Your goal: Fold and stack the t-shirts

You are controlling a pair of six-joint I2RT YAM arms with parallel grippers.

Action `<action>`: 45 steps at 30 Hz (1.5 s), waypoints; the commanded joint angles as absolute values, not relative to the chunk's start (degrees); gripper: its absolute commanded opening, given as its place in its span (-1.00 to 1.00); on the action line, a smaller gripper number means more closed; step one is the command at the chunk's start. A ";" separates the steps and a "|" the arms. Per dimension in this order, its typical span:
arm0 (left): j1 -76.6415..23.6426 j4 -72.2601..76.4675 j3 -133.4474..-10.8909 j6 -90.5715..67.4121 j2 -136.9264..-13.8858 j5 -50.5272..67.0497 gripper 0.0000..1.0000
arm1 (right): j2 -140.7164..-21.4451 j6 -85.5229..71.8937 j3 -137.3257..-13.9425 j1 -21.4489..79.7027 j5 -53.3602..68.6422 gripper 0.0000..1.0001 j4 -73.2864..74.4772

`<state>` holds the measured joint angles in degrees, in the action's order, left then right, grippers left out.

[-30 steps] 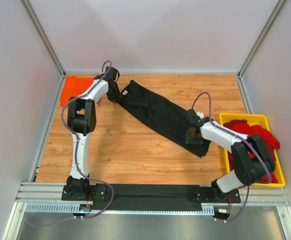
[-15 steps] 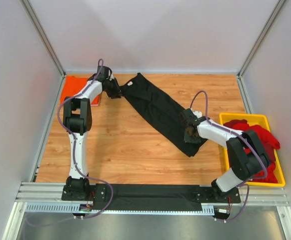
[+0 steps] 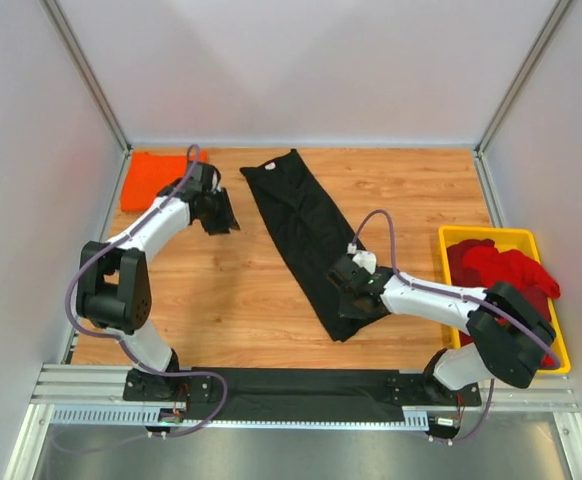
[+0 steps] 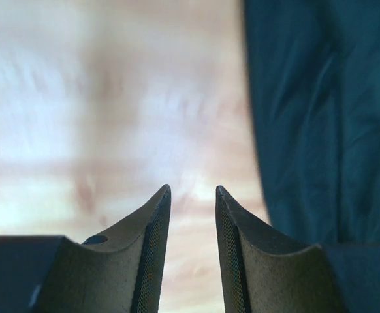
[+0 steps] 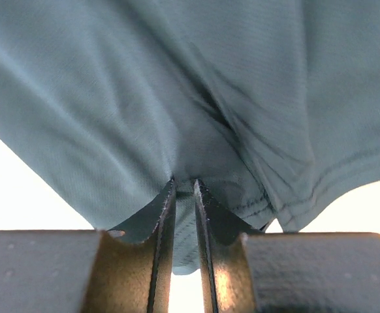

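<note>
The black t-shirt (image 3: 301,225) lies folded into a long strip running from the back middle of the table down to the front right. My right gripper (image 3: 356,297) is shut on its near end, cloth pinched between the fingers (image 5: 185,186). My left gripper (image 3: 221,217) is open and empty over bare wood, left of the shirt's far end; the shirt edge shows at the right of the left wrist view (image 4: 320,117). The bright orange t-shirt (image 3: 151,180) lies folded at the back left corner. Red t-shirts (image 3: 501,270) are heaped in the tray.
The yellow plastic tray (image 3: 556,355) sits at the right edge of the table. White walls close in the back and both sides. A black mat (image 3: 301,393) and metal rails run along the front edge by the arm bases.
My left gripper has let go of the shirt's far end and moved back toward the front. My right gripper has dragged the near end left and forward, so the strip lies steeper.
</note>
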<state>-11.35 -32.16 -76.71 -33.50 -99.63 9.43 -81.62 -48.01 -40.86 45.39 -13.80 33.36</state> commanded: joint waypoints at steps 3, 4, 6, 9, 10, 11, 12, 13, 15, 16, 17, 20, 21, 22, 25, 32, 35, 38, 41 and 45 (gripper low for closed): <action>-16.61 -28.58 -59.45 -36.56 -87.99 9.12 -0.17 | -86.74 -59.23 -44.27 56.85 -11.60 -0.60 35.94; -17.13 -27.69 -57.50 -37.26 -86.50 10.18 -0.17 | -87.01 -59.24 -45.25 58.61 -11.78 -0.60 36.47; -18.54 -25.33 -52.50 -38.14 -82.63 12.90 -0.17 | -86.66 -58.45 -47.46 59.50 -11.60 -0.57 38.05; -21.61 -24.09 -48.62 -39.81 -79.72 14.67 -0.15 | -84.29 -54.77 -49.56 59.59 -11.07 -0.47 39.28; -23.54 -24.17 -48.08 -40.51 -79.19 14.85 -0.15 | -83.77 -53.80 -50.44 59.59 -12.03 -0.45 41.29; -24.60 -23.91 -47.47 -40.87 -79.02 14.85 -0.15 | -83.06 -51.18 -51.06 59.33 -12.30 -0.43 42.09; -25.65 -23.82 -46.42 -41.22 -78.93 14.68 -0.14 | -82.62 -49.93 -51.93 58.20 -12.22 -0.39 42.88; -27.58 -23.64 -45.88 -42.35 -78.75 14.42 -0.14 | -82.18 -48.36 -52.03 57.14 -11.52 -0.37 43.85; -30.04 -22.07 -43.34 -43.67 -78.49 14.85 -0.13 | -80.86 -44.22 -51.07 52.33 -10.20 -0.33 44.12; -30.93 -21.02 -42.37 -44.64 -78.31 15.29 -0.11 | -80.42 -42.99 -50.72 50.47 -8.54 -0.32 44.12; -31.81 -19.70 -41.41 -46.56 -78.22 15.73 -0.10 | -79.46 -41.93 -50.19 48.62 -7.83 -0.31 44.21; -35.85 -16.35 -39.29 -49.12 -78.66 15.82 -0.07 | -77.18 -38.07 -49.66 43.08 -6.60 -0.28 45.17; -36.99 -15.74 -39.46 -50.26 -79.18 15.30 -0.07 | -76.73 -37.27 -49.66 40.89 -6.24 -0.28 45.44; -38.92 -15.73 -39.72 -50.71 -80.58 15.03 -0.07 | -76.38 -35.87 -49.66 39.91 -5.63 -0.27 45.96; -42.09 -15.12 -40.87 -52.73 -83.40 14.42 -0.07 | -75.24 -34.55 -49.31 37.45 -5.28 -0.26 46.23; -48.07 -14.84 -41.83 -56.78 -86.66 10.91 -0.06 | -73.30 -34.89 -46.76 36.74 -4.31 -0.27 44.56; -49.92 -16.61 -43.76 -56.69 -88.59 9.67 -0.06 | -72.51 -35.07 -46.32 36.74 -3.78 -0.27 44.12; -51.32 -16.70 -45.08 -57.56 -90.00 9.23 -0.06 | -71.81 -35.07 -46.32 36.83 -3.52 -0.27 43.86; -52.73 -17.83 -45.61 -59.05 -89.56 7.31 -0.06 | -70.84 -34.98 -46.41 36.74 -3.52 -0.27 44.30; -53.35 -20.91 -46.49 -59.94 -90.44 6.06 -0.08 | -69.35 -34.89 -46.32 36.74 -3.78 -0.27 44.91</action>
<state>-52.80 -17.67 -44.75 -58.04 -89.58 8.80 -71.42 -35.88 -46.39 36.93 -3.99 45.15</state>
